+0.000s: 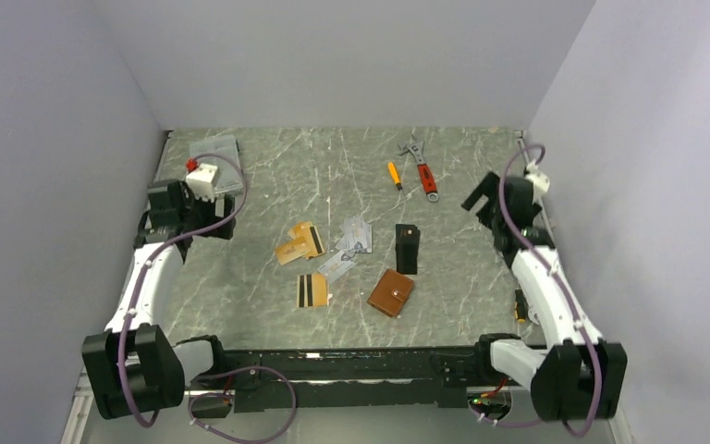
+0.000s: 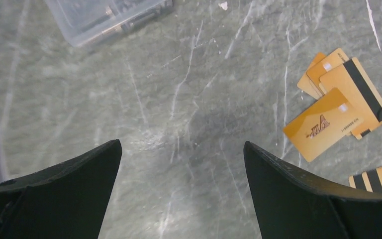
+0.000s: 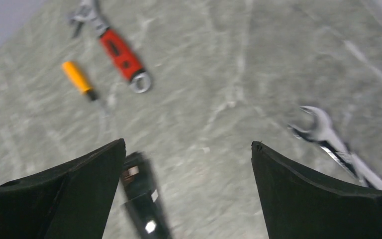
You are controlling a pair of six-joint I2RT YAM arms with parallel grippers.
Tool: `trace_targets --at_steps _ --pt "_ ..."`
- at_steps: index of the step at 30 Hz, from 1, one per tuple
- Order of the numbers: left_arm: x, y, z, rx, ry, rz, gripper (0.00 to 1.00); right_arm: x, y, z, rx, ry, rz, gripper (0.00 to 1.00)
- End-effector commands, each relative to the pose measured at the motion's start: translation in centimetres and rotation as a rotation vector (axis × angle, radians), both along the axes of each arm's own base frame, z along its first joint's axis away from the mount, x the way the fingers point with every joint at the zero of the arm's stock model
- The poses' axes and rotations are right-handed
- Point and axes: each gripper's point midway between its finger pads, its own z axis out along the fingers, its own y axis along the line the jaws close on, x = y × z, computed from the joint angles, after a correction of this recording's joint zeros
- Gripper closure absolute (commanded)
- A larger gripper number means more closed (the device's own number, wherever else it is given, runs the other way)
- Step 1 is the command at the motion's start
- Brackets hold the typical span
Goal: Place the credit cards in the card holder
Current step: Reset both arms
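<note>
The credit cards lie loose mid-table: orange-gold ones (image 1: 299,242), silver-grey printed ones (image 1: 353,237) and a gold one with black stripes (image 1: 312,290). The tan-brown card holder (image 1: 391,292) lies closed to their right, near the front. My left gripper (image 1: 220,225) hovers open and empty left of the cards. In the left wrist view it (image 2: 181,143) is over bare table, with the orange-gold cards (image 2: 334,119) to the right of its fingers. My right gripper (image 1: 481,205) hangs open and empty at the far right. In its blurred wrist view it (image 3: 188,143) holds nothing.
A black case (image 1: 407,248) (image 3: 142,199) lies above the card holder. A red-handled wrench (image 1: 424,173) (image 3: 122,52) and an orange screwdriver (image 1: 394,174) (image 3: 79,79) lie at the back. A silver spanner (image 3: 328,144) lies near the right wall. A clear plastic box (image 1: 214,157) (image 2: 104,15) sits back left.
</note>
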Motion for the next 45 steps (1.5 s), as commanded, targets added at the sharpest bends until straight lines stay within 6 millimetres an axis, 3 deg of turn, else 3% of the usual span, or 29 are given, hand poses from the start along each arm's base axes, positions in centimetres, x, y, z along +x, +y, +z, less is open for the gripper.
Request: trace_targets --at_steps 1,3,9,15,20,23,27,32,36,38,40,41,45 --pt "3.0 -0.5 1.2 -0.144 -0.246 -0.028 0.01 -1.6 -6.0 1.2 -0.199 -0.252 -0.293 0.0" --pt "3.6 -0.4 0.7 -0.155 -0.276 -0.029 0.01 -1.9 -7.3 1.4 -0.26 -0.321 -0.345 0.0" --pt "4.4 -0.9 -1.1 -0.212 -0.374 -0.036 0.01 -2.3 -9.7 -1.5 -0.395 -0.246 -0.434 0.0" --pt "4.2 -0.6 -3.1 -0.184 -0.423 -0.027 0.01 -2.9 -10.3 -4.1 -0.441 -0.249 -0.442 0.0" --pt "3.4 -0.1 -3.0 -0.152 -0.503 0.002 0.01 -3.0 -10.2 -5.9 -0.425 -0.271 -0.446 0.0" --pt "2.6 -0.5 -2.9 -0.15 -0.539 -0.041 0.01 -2.4 -10.0 -5.0 -0.427 -0.34 -0.43 0.0" --pt "1.5 -1.8 -2.9 -0.131 -0.624 -0.116 0.01 -0.7 -9.2 -5.4 -0.429 -0.309 -0.352 0.0" --pt "2.1 -2.2 -3.3 -0.112 -0.646 -0.094 0.01 -1.3 -9.5 -7.6 -0.447 -0.335 -0.365 0.0" --pt "2.7 -2.2 -3.8 -0.087 -0.605 -0.072 0.01 1.2 -7.4 -8.2 -0.484 -0.296 -0.182 0.0" --pt "2.6 -2.0 -4.4 -0.077 -0.57 -0.066 0.01 2.8 -5.3 -8.7 -0.504 -0.29 -0.037 0.0" --pt "2.8 -2.1 -3.9 -0.078 -0.594 -0.064 0.01 1.9 -4.4 -9.2 -0.506 -0.323 -0.004 0.0" --pt "2.7 -2.1 -3.9 -0.082 -0.601 -0.062 0.01 1.4 -4.9 -8.4 -0.531 -0.395 -0.034 0.0" --pt "2.7 -2.0 -4.1 -0.075 -0.581 -0.064 0.01 1.8 -5.0 -9.0 -0.516 -0.347 -0.03 0.0"
